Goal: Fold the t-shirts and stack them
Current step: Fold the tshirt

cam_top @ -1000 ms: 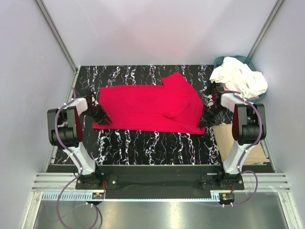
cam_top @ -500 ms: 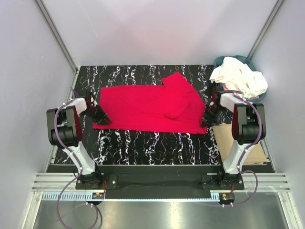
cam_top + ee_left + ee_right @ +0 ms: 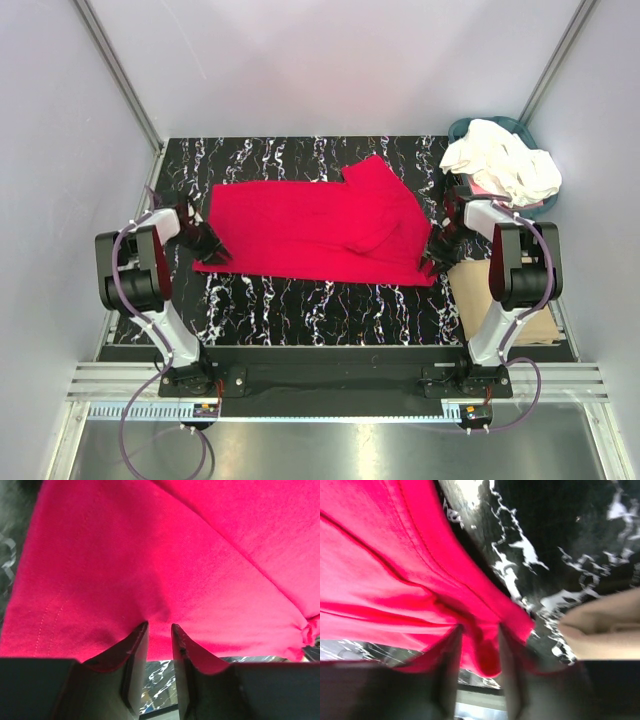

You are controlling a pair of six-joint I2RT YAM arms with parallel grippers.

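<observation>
Overflowing teal basket [image 3: 460, 127] of cream-white t-shirts [image 3: 500, 165]

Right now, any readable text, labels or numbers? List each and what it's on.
None readable. The plain bright red cloth t-shirt shows no print or tag. The cream-white cloth shirts, teal round basket and folded tan cloth carry no lettering. The pale ticked strip at the near edge is too small to read.

Both arms stretched forward, low, at opposite sides; left gripper [image 3: 205, 243] open at shirt [image 3: 300, 225] corner; right gripper [image 3: 432, 258] straddles cloth, grip unclear.
</observation>
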